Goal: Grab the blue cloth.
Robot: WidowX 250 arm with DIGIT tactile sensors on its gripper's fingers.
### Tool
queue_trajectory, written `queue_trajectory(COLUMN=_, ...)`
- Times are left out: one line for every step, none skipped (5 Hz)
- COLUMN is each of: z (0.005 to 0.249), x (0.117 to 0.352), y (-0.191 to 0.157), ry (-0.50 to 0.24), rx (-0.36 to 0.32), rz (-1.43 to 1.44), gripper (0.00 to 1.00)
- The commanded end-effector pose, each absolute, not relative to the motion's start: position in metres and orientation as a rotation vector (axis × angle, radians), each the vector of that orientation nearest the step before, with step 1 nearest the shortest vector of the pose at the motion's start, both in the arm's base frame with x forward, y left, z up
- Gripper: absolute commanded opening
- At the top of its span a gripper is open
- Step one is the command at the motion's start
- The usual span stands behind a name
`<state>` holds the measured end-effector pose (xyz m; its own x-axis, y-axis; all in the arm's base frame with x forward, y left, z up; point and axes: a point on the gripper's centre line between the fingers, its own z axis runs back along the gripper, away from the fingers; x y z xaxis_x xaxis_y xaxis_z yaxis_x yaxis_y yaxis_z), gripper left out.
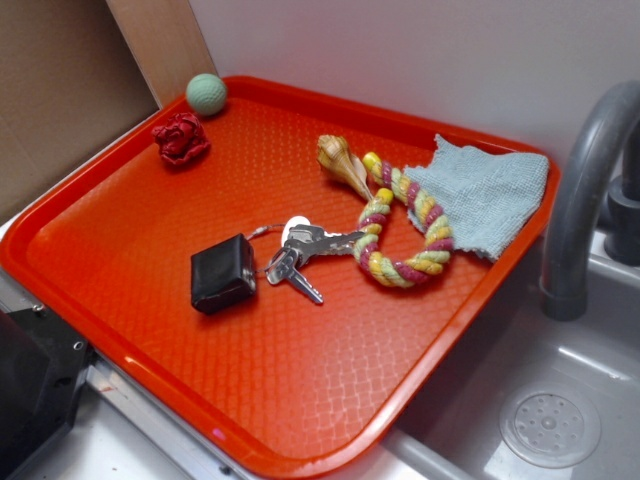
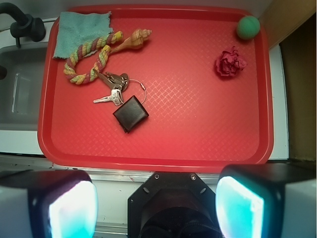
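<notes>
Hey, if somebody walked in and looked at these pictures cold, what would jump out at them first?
Most likely the bright red tray that fills both views, beside a grey sink. Next, the striped rope ring near the tray's far corner by the tap, its edge lying on the blue cloth, with a seashell touching it and a bunch of keys beside a black fob. The end effector hangs open above the tray's near edge.

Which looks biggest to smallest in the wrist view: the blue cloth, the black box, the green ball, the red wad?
1. Blue cloth, though the rope ring covers part of it.
2. Black box.
3. Red wad.
4. Green ball, which looks close to the wad, so that order is unsure.
</notes>
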<state>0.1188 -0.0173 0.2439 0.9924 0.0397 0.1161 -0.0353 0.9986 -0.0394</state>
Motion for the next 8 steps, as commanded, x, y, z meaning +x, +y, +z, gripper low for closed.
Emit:
queue_trajectory(z=0.244, x=0.119, y=-0.017, ry=-0.117, rx=-0.037, rz=0.038, gripper=1.00)
queue_trajectory(z=0.205, x=0.169, y=-0.046, ry=-0.156, rx=-0.035, rz=-0.032, gripper=1.00)
queue_trajectory(z=0.186, x=0.217, y=-0.097, ry=-0.244, rx=-0.036, rz=-0.188, gripper=1.00)
queue_trajectory(z=0.170, x=0.238, y=-0.131, ry=-0.350, rx=-0.151, rz=-0.322, gripper=1.00)
queue_trajectory(z=0.170, x=0.238, y=-0.131, ry=-0.350, rx=-0.151, rz=-0.322, gripper=1.00)
queue_trajectory(z=0.170, x=0.238, y=-0.131, ry=-0.350, rx=-0.151, rz=-0.322, gripper=1.00)
queue_trajectory(z=0.170, x=0.238, y=-0.131, ry=-0.350, rx=-0.151, rz=-0.322, gripper=1.00)
queue_trajectory(z=0.118, x=0.287, y=-0.157, ry=-0.289, rx=0.071, rz=-0.293, gripper=1.00)
